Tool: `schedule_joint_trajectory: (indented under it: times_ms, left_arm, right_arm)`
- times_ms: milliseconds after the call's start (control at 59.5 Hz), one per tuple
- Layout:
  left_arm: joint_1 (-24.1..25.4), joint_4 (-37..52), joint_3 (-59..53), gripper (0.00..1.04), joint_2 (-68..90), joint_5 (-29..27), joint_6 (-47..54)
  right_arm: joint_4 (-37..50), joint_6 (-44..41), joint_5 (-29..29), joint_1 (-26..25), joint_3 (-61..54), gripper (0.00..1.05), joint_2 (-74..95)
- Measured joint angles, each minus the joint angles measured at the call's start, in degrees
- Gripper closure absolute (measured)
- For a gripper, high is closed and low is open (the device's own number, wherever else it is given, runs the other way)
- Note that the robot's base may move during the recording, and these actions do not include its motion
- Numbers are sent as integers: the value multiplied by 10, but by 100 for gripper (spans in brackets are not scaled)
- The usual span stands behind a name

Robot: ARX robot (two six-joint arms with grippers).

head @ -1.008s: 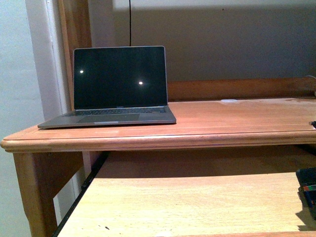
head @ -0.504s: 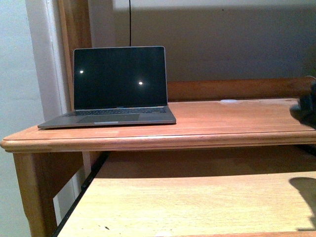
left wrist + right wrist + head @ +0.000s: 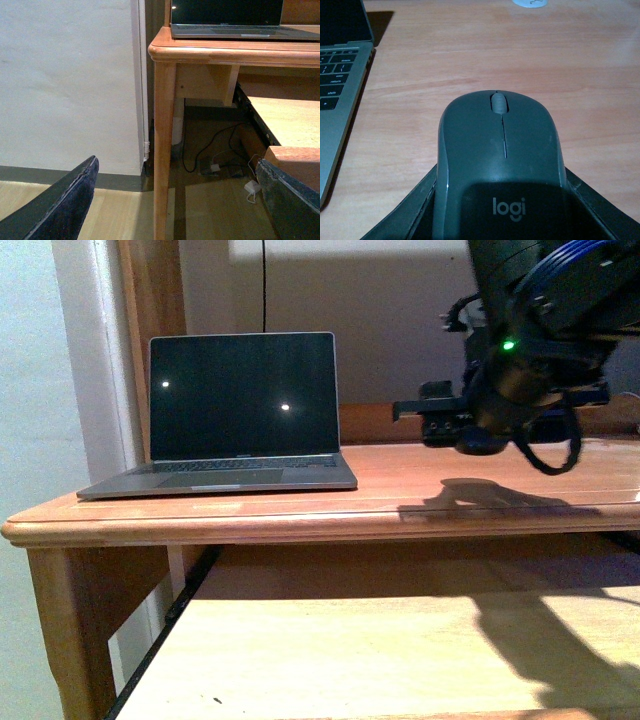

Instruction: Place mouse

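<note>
The right pincer (image 3: 497, 200) is closed about the mouse (image 3: 485, 165). Its two dark fingers (image 3: 405, 215) press against the shell's flanks from either side, spread only as wide as the mouse's body. The mouse sits between them, its scroll wheel (image 3: 498, 102) pointing out ahead of the fingertips and the logo end tucked back toward the wrist. Beneath the pincer lies the wooden desk (image 3: 300, 510) (whether the mouse's underside touches the wood or hangs just above it cannot be told). The arm's shadow falls on the boards below.

On the side of this pincer toward the robot's left, near but apart, stands the open laptop (image 3: 240, 400), its screen dark and its keyboard edge just beside the mouse's path. Farther ahead of the fingertips a small white thing (image 3: 530, 2) rests on the desk.

The left pincer (image 3: 177, 200) gapes wide with nothing between its fingers (image 3: 65, 200). It hangs low, well below the desktop. Ahead of it stands the desk leg (image 3: 164, 150), and beyond that some cables (image 3: 220, 160) lie on the floor.
</note>
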Motion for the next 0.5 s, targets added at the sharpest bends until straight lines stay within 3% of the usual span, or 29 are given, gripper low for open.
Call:
schedule_joint_trajectory:
  times_ms: [403,504]
  left_arm:
    - [0,0,0,8,0,0,0]
    - [0,0,0,8,0,0,0]
  right_arm:
    - [-21,-22,78,29,151,50,143]
    - [-18,-28,85,32,157,35,153]
